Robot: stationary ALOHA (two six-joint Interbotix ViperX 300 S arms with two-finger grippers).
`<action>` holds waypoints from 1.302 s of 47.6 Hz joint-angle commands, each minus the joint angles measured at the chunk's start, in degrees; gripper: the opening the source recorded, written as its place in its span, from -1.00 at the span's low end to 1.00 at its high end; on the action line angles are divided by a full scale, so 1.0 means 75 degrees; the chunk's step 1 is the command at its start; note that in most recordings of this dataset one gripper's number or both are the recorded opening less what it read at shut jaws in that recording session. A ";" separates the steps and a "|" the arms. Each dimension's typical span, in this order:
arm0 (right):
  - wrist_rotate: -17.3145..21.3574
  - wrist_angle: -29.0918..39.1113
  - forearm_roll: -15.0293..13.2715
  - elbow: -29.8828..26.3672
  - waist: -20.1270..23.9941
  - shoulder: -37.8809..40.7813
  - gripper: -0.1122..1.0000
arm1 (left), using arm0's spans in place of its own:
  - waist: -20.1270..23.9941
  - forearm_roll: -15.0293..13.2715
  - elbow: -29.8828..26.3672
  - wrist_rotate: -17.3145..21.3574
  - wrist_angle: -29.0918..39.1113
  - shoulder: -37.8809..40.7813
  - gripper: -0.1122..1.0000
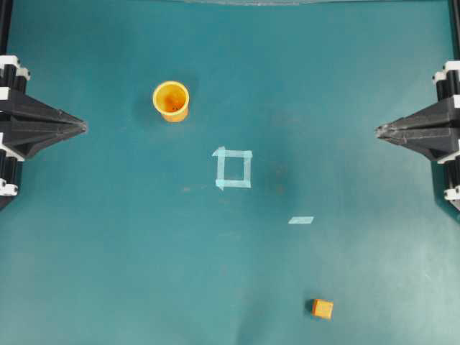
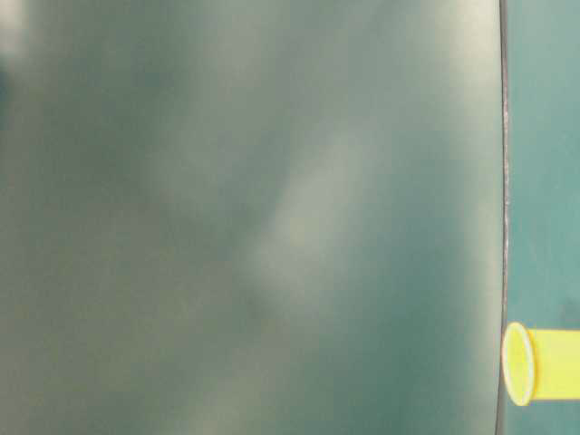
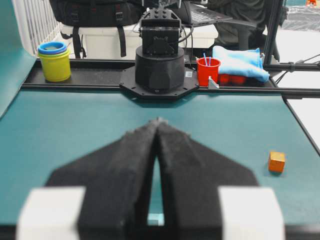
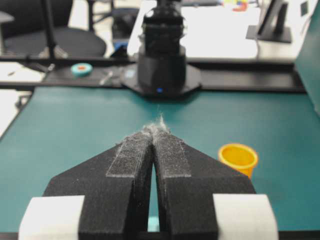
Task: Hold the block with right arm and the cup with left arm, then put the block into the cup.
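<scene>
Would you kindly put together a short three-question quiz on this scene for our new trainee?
1. True or false: the block already lies inside the cup.
2. In the overhead view, the tape square lies: A) between the two grippers, B) under the cup, C) touching the block.
3. Fill in: the left gripper and the right gripper are both ____.

Key
1. False; the block sits on the table, far from the cup.
2. A
3. shut, holding nothing.

A pale tape square (image 1: 233, 168) is seen mid-surface (image 1: 108, 251); a short tape strip (image 1: 301, 220) lies near it, toward the lower right, apart from the square
</scene>
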 commanded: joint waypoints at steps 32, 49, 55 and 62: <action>0.1336 0.2695 0.0035 -0.1816 0.0152 0.1125 -0.77 | 0.1230 0.0070 -0.0070 -0.0070 0.1125 0.0246 0.58; 0.1840 0.3586 0.0047 -0.2121 0.0375 0.1793 0.19 | 0.1840 0.0070 -0.0035 -0.0094 0.1559 0.1594 0.77; 0.1910 0.4242 0.0012 -0.2297 0.0527 0.2191 0.38 | 0.1852 0.0070 -0.0035 -0.0187 0.1664 0.2426 0.78; 0.1910 0.4711 0.0012 -0.2473 0.0879 0.2672 0.39 | 0.1875 0.0070 -0.0105 -0.0211 0.1676 0.3445 0.78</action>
